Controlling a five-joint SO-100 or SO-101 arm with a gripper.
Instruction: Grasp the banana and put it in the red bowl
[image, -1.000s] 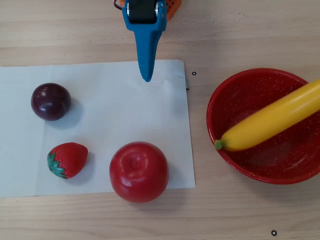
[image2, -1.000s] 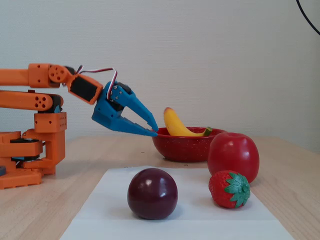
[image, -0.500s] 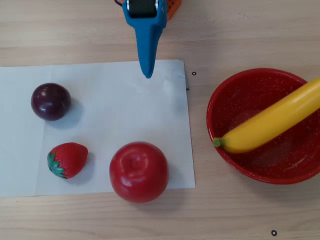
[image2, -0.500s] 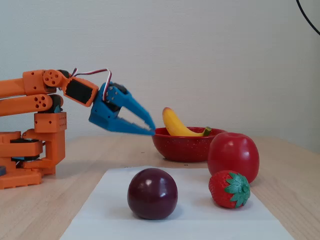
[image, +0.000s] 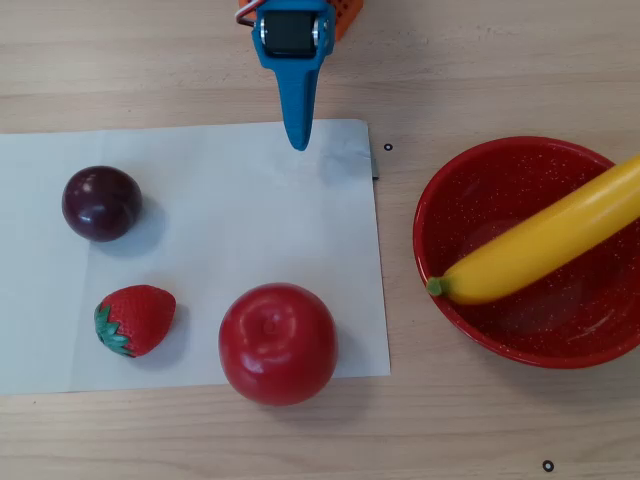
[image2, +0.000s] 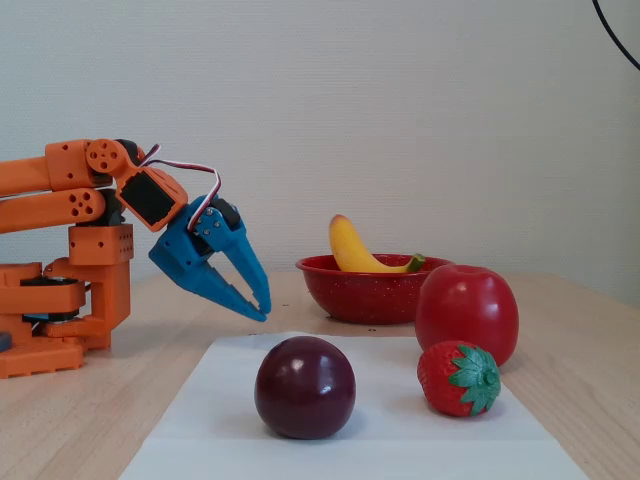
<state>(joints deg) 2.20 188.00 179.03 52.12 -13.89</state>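
Item: long curved yellow plastic banana (image: 548, 240), green stem; lies inside the large glossy speckled red bowl (image: 436, 262), tip overhanging its far rim in the overhead view. You may judge the placing done.

Item: blue two-finger gripper (image2: 262, 308); well apart from the bowl, clenched, holding nothing.

Item: white paper sheet (image: 240, 230) beside the bowl, bearing a glossy red apple (image: 277, 343), a red strawberry (image: 135, 319) and a dark purple plum (image: 101, 203).

Next move: you need only park the arm; nothing remains to grasp.
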